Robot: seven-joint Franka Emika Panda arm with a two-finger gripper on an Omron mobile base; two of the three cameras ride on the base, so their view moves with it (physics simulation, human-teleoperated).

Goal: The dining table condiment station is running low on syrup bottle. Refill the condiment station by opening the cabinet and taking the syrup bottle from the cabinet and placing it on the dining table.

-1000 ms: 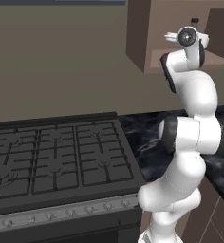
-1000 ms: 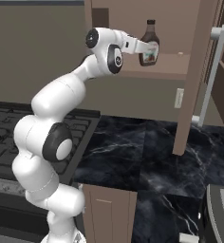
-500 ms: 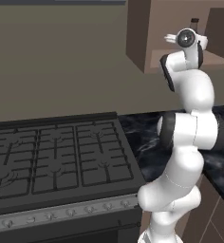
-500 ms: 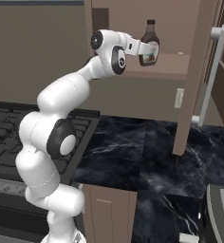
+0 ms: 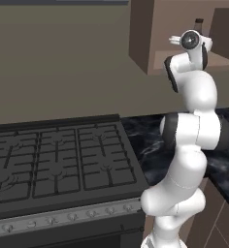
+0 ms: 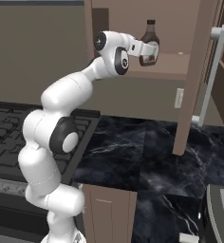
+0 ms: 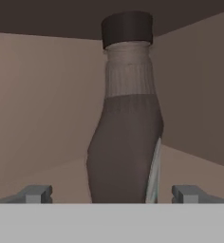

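Upright on the floor of the open wall cabinet [image 6: 180, 66] stands the syrup bottle [image 6: 149, 43], dark brown with a rounded body, a paler ribbed neck and a dark cap. Seen close in the hand view [image 7: 126, 118], centred between the two finger tips, with a pale strip of label down its right side and the cabinet's plain brown back and side walls behind it. Reaching in at bottle height from the left in the right base view is the gripper [image 6: 149, 47], jaws spread wide, one finger tip low on each side of the bottle's lower body with a clear gap to it in the hand view [image 7: 113, 194]; nothing gripped. Swung out to the right, the cabinet door [image 6: 218, 76], with its long vertical silver bar handle [image 6: 209, 76] facing the camera. In the left base view, just the bottle's cap [image 5: 198, 22] peeking above the arm's wrist, cabinet [image 5: 150, 34] behind. Below, a black white-veined marble counter [image 6: 133, 152] under the cabinet, and a black gas stove [image 5: 58, 160] with cast grates and a row of silver knobs beside it on the left.
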